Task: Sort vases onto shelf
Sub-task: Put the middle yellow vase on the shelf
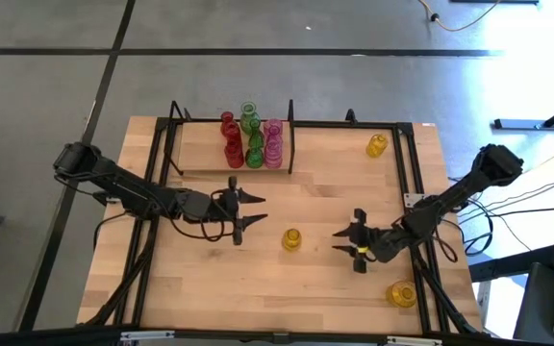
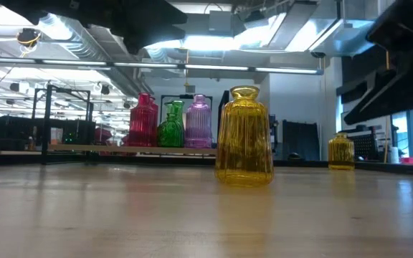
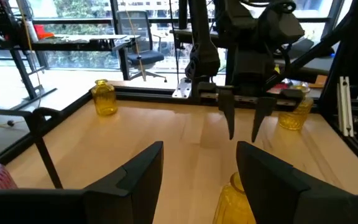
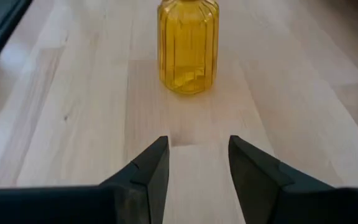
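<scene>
My right gripper [image 1: 345, 242] and left gripper [image 1: 251, 210] are both spread and hold nothing, flanking one translucent yellow ribbed glass vase [image 1: 291, 238] upright mid-table between them. I count three yellow vases off the low light-wood shelf with black rod frame [image 1: 195, 144]: this one, one far right [image 1: 377, 145], one near right [image 1: 401, 293]. The shelf holds two red [image 1: 231, 141], two green [image 1: 251, 135] and two pink vases [image 1: 273, 142]

Overhead looks down; table-level and wrist views share the yellow vase [image 2: 244, 136].
</scene>
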